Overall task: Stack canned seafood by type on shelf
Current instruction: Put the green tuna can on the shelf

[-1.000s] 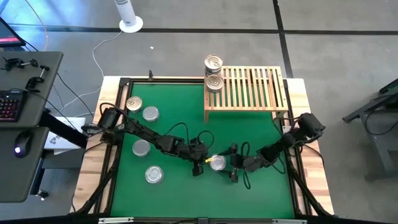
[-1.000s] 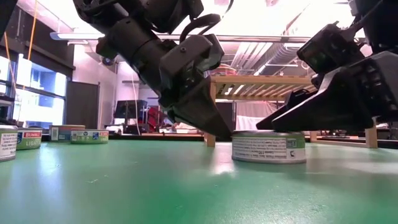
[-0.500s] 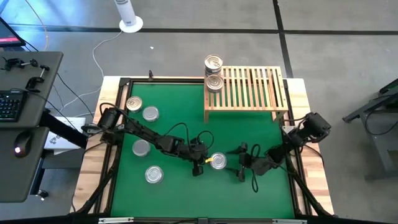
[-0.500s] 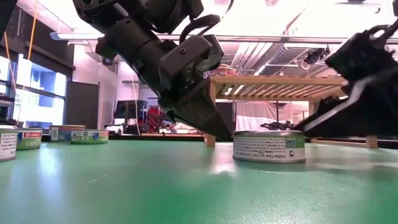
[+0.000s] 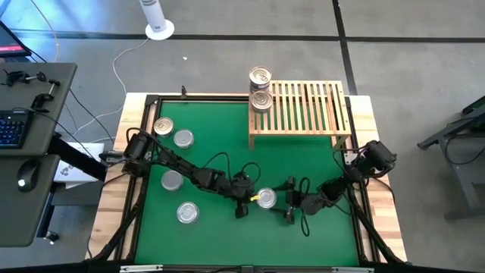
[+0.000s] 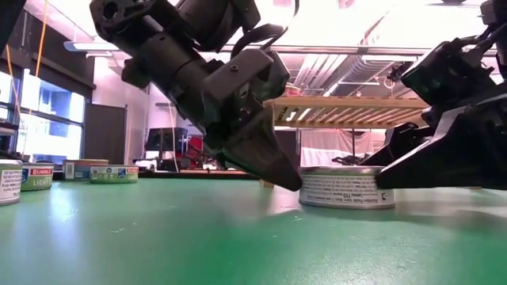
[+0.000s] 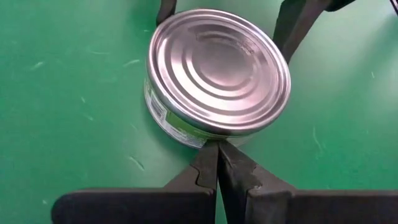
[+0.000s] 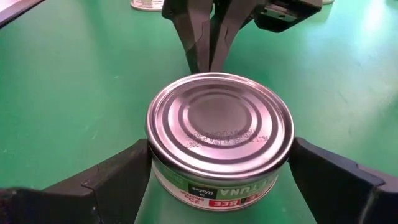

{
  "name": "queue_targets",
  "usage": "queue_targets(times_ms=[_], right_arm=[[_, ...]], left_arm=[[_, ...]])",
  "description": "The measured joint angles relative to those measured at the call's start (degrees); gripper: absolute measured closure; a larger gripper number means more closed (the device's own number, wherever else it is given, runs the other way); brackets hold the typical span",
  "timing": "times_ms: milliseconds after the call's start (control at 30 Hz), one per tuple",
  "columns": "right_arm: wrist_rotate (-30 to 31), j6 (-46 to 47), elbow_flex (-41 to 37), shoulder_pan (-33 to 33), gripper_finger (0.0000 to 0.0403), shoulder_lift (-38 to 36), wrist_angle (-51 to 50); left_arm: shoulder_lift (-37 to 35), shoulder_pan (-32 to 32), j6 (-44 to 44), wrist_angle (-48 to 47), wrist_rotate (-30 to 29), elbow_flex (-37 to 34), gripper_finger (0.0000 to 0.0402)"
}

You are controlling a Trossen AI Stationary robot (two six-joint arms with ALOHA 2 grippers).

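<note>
Straddling a silver tin (image 5: 265, 198) that lies upside down on the green mat (image 5: 212, 129), the right gripper (image 5: 289, 201) has its two fingers spread wide, one on each side of the tin's wall, low at table level. In the right wrist view the tin (image 8: 219, 144) sits squarely between the fingers (image 8: 109, 180), just ahead of the palm, with a sliver of mat showing on at least one side; my reading is that they are not yet pressing on it. Being round and squat, the tin has no long axis to line up with, so the only thing the coming squeeze turns on is that it stays centred between those fingers.

From the opposite side the left gripper (image 7: 217, 163) has its fingers pinched together with nothing between them, the joined tips resting at or against the tin's (image 7: 216, 74) near wall, acting like a backstop. Both arms are right at this tin, but only the right one is placed to lift it.

Away from the right gripper, toward the table's far edge, stands the shelf (image 5: 303, 108); three tins (image 5: 261, 88) sit at its end, a stack of two just beyond a single one, and whether they touch I cannot tell. The rest of its slatted top carries nothing. Past the left arm, four more tins (image 5: 176, 168) lie scattered on the mat, well apart from both grippers
</note>
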Motion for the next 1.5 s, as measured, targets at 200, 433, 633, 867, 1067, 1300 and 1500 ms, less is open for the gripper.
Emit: queue_targets(times_ms=[200, 433, 633, 867, 1067, 1300, 1500], right_arm=[[-0.8, -1.6, 0.9, -0.5, 0.0044, 0.1, -0.6], [-4.7, -1.0, 0.9, -2.6, 0.0044, 0.1, -0.7], [-10.2, 1.9, 0.9, -5.1, 0.0043, 0.1, -0.7], [-11.4, 2.8, 0.3, -5.5, 0.0059, 0.1, -0.1], [-10.9, 3.6, -1.4, -4.8, 0.0062, 0.1, 2.2], [-11.0, 5.1, -2.1, -4.7, 0.0095, -0.2, 2.3], [-11.8, 6.2, -2.3, -4.4, 0.0128, -0.8, 1.2]], left_arm=[[0.3, -0.1, 0.0, 1.0, 0.1, -0.2, 0.0401], [2.2, -0.1, 0.0, 3.0, -0.9, -0.3, 0.0401], [2.3, 0.1, 0.6, 2.8, -1.9, -0.3, 0.0401], [2.3, 0.2, 1.6, 2.7, -2.4, -0.2, 0.0401], [1.7, 0.3, 1.7, 0.6, -3.1, 0.2, 0.0401], [-0.1, 0.3, 1.7, -6.6, -4.8, 0.5, 0.0401], [-0.8, 0.3, 1.7, -8.8, -4.6, 0.6, 0.0401]])
